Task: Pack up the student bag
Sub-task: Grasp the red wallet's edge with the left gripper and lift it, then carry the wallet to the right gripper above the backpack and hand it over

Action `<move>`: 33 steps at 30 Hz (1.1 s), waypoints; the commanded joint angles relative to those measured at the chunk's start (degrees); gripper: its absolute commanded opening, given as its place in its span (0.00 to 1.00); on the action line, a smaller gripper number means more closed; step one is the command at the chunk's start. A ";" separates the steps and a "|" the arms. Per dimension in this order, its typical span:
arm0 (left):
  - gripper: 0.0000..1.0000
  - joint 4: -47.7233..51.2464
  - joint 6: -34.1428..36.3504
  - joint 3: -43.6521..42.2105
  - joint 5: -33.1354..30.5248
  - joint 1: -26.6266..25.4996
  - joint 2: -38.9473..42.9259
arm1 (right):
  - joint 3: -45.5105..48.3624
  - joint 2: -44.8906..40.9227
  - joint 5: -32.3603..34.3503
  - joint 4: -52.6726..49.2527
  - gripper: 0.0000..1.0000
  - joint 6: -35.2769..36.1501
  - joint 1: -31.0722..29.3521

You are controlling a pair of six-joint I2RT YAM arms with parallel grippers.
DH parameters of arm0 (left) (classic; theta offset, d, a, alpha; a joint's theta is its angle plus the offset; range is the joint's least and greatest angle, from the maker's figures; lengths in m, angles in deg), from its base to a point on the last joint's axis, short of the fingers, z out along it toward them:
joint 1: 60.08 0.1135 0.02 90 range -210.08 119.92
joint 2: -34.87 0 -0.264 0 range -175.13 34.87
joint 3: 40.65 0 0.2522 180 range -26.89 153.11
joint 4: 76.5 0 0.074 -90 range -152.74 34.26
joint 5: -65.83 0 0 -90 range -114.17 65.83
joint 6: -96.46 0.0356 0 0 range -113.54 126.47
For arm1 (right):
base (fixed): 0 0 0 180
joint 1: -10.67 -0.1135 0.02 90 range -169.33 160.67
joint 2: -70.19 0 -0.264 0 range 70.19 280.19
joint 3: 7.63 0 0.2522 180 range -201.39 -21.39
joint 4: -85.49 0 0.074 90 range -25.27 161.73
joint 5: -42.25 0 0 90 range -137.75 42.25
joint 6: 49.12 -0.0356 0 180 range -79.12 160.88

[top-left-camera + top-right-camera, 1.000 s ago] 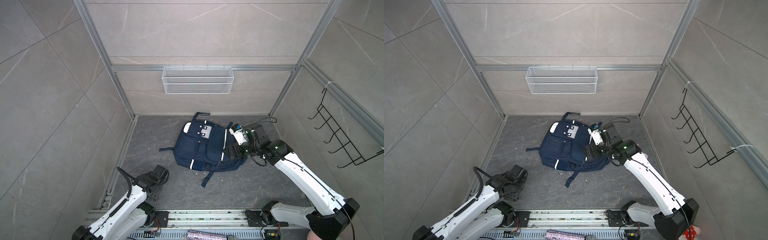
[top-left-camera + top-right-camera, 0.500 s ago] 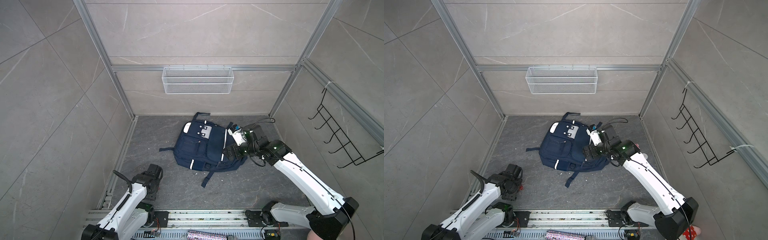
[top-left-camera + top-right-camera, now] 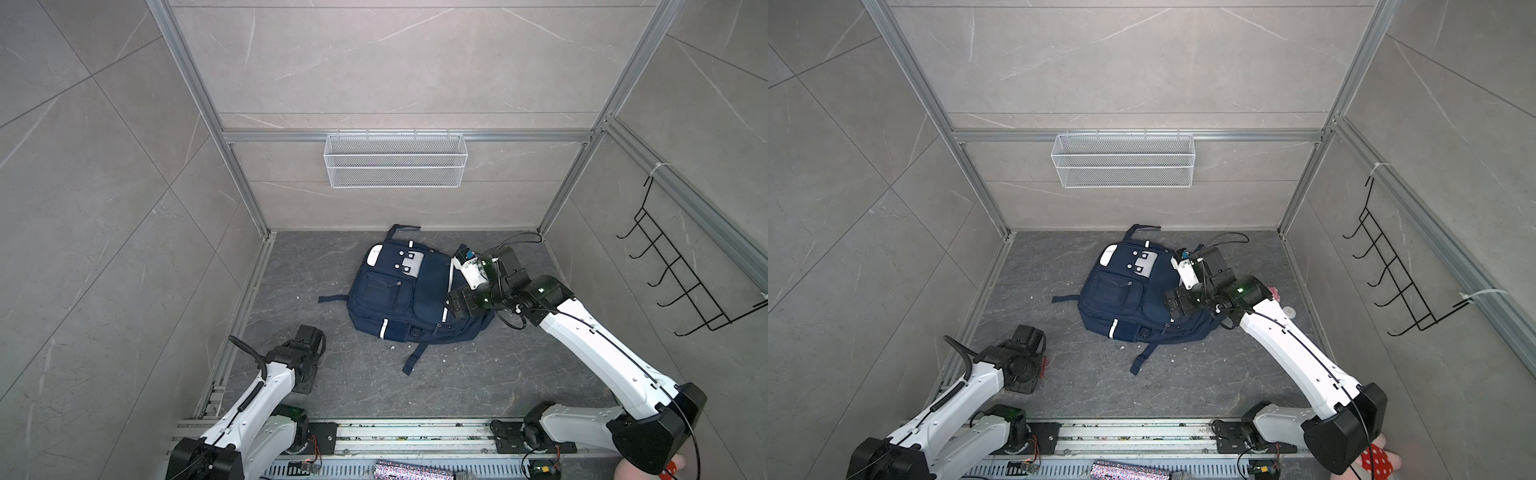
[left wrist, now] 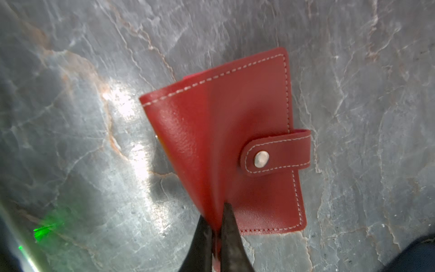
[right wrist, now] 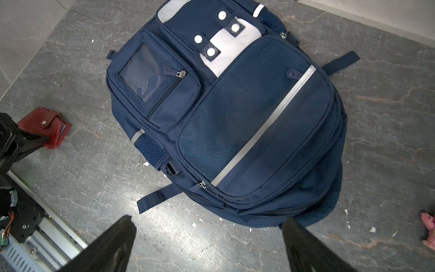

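Note:
The student bag lies flat on the dark floor in both top views, a navy backpack with white stripes and pale front patches; its zips look closed in the right wrist view. My left gripper is shut on the edge of a red stitched wallet with a snap strap, lying on the floor left of the bag. In a top view only a red sliver of the wallet shows beside the left gripper. My right gripper hovers open over the bag's right side, holding nothing.
A white wire basket hangs on the back wall and a black hook rack on the right wall. A small pink object and a white round piece lie right of the bag. The arms' rail runs along the front.
The left gripper's jaws have closed on the red wallet, and that arm shifted slightly near the front left. The right gripper slid a little left over the bag, still open.

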 commanded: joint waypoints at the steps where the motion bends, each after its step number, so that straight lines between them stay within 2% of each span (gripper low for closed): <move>1: 0.00 2.17 6.40 2.77 -1.22 0.08 -0.74 | -1.77 0.22 0.90 -1.40 1.00 0.77 -0.26; 4: 0.00 3.34 15.86 9.43 -3.24 0.20 0.08 | -1.79 -0.51 1.64 -1.20 1.00 0.10 -0.26; 6: 0.00 -1.10 26.78 13.83 -1.73 0.32 -0.01 | -2.64 -0.76 1.37 -1.47 1.00 -0.78 -0.27; 10: 0.00 -10.42 46.07 22.73 10.84 0.30 -3.87 | -6.83 0.93 -4.50 -3.22 1.00 -6.07 1.08; 14: 0.00 -14.31 56.54 30.18 24.67 0.13 -7.28 | -8.50 2.28 -19.40 0.21 1.00 -17.90 4.77; 16: 0.00 -14.35 60.72 33.88 30.31 0.03 -8.68 | -8.10 2.72 -24.66 3.36 1.00 -24.01 5.53; 20: 0.00 -15.34 65.97 40.26 41.95 -0.70 -12.09 | -3.79 3.58 -34.23 16.50 1.00 -36.90 5.54; 23: 0.00 -16.95 69.60 42.43 49.35 -1.85 -15.07 | -0.40 5.20 -37.64 25.60 1.00 -42.81 5.36; 27: 0.00 -20.77 71.01 42.74 56.33 -3.47 -18.48 | -2.75 7.99 -39.70 25.09 1.00 -39.89 5.27; 33: 0.00 -24.40 70.38 45.15 58.36 -9.08 -21.49 | -8.08 13.45 -44.10 22.84 1.00 -36.25 5.36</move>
